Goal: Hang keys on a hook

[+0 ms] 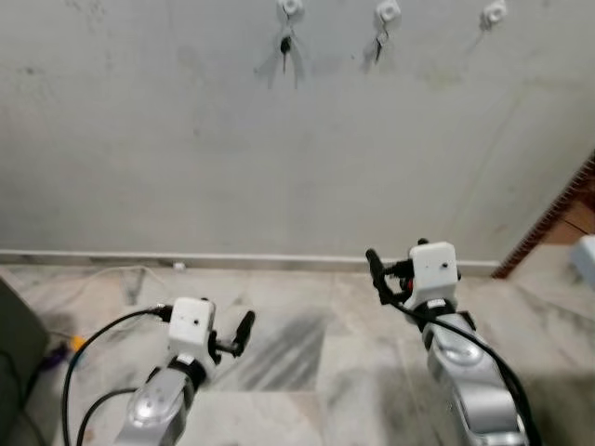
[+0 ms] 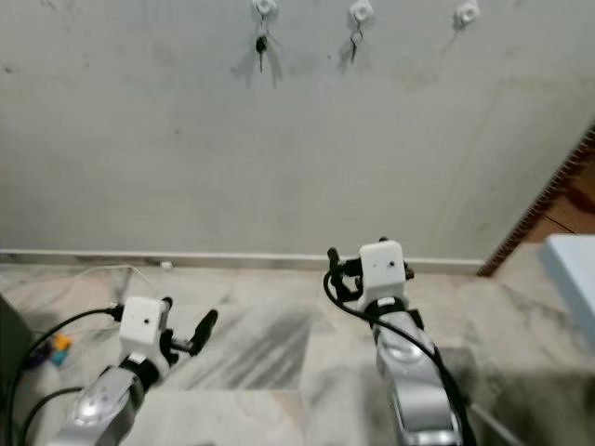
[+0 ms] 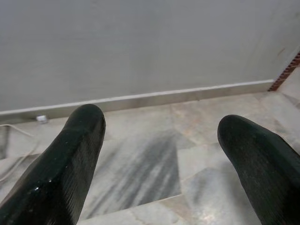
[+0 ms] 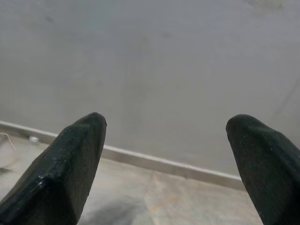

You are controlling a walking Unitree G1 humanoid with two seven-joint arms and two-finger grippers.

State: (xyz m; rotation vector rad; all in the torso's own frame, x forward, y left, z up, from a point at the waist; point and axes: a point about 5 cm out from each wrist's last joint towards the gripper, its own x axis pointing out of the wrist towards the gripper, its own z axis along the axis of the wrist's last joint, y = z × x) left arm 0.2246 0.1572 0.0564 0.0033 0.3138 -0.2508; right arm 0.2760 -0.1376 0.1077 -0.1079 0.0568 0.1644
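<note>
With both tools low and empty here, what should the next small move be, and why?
Probably look around for another set of keys. The left tool and right tool are open and hold nothing. On the wall, keys hang from the first hook and the second hook; the third hook looks bare.

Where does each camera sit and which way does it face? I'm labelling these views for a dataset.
Left eye view: on the head, looking forward and down at the wall, hooks and floor; both arms show.
Right eye view: same scene, slightly shifted.
Left wrist view: along the open left gripper toward floor and wall base.
Right wrist view: along the open right gripper, mostly wall.
All four share the wall and its baseboard.
</note>
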